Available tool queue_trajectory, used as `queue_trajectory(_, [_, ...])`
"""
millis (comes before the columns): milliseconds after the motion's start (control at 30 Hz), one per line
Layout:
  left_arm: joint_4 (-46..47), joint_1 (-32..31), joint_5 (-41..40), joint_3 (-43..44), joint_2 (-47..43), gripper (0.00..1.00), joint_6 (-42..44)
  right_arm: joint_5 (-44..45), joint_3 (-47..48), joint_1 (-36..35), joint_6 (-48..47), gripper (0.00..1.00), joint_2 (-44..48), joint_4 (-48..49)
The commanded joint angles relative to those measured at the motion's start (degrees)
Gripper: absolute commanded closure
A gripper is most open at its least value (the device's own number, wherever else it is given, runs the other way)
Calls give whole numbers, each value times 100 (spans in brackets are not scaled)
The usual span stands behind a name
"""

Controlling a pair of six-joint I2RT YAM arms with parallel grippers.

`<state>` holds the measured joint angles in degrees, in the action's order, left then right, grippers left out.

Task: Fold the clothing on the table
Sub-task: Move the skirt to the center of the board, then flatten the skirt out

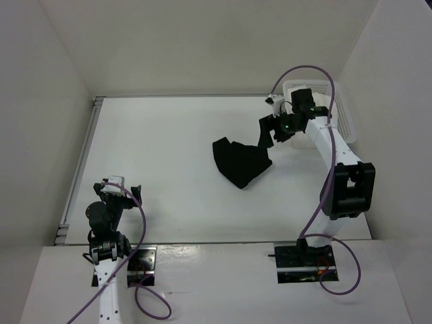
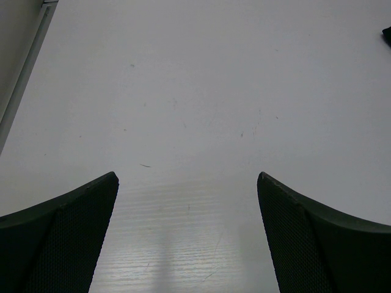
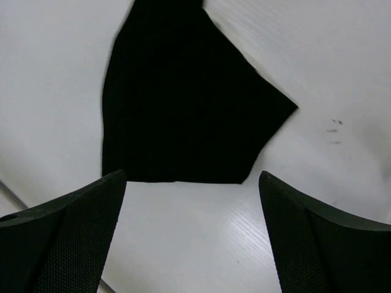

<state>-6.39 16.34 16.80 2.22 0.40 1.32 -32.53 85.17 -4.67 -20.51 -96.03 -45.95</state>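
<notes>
White table (image 1: pixel 162 155) wide around black clothing (image 1: pixel 241 162); left claw (image 2: pixel 187 176), right claw (image 3: pixel 192 174) both apart

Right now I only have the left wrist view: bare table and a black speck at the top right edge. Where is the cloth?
Observer: The cloth lies right of the table's middle, well away from your left gripper.
Operator: Is the right gripper holding it?
Observer: No. The right gripper is open and empty, by the cloth's far right corner.
Operator: Does it lie in a neat fold?
Observer: No. It lies bunched in an irregular shape with uneven edges.
</notes>
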Motion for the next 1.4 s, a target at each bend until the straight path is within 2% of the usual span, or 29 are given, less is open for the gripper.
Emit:
queue_trajectory(0, [138,-17,34,-213,-735,0,35,1090,-254,-61,-137,7,278,596])
queue_trajectory(267, [138,-17,34,-213,-735,0,35,1144,-1168,-61,-76,6,787,701])
queue_trajectory(800, [138,-17,34,-213,-735,0,35,1206,-1494,-61,-76,5,551,544])
queue_trajectory(867, [400,-17,34,-20,-735,0,-44,1153,-1494,-61,-76,5,550,544])
queue_trajectory(900, [698,-17,34,-20,-735,0,-410,1092,-1494,-61,-76,5,550,544])
queue_trajectory(967, [1848,-17,-1008,-20,-735,0,-1296,1013,-1494,-61,-76,5,550,544])
queue_trajectory(1000, [2244,-17,-1012,-20,-735,0,-1136,925,-1494,-61,-128,5,550,544])
queue_trajectory(1033, [2509,-17,-890,102,-622,0,-960,924,-1494,-61,-128,5,481,544])
queue_trajectory(1100, [2075,-17,-547,716,-411,0,-652,732,-1433,-61,-128,5,409,544])
queue_trajectory(1167, [1966,-17,-493,1182,238,0,-309,635,-1433,-61,-190,5,261,544])
queue_trajectory(1300, [1985,-17,-870,2674,2082,0,-62,406,-1380,-61,-304,5,190,754])
queue_trajectory(1333, [1767,-17,-967,3723,2991,0,-62,406,-1380,-61,-304,5,190,816])
queue_trajectory(1367, [1468,-17,-1168,4316,3444,0,-123,336,-1380,-113,-304,5,190,877])
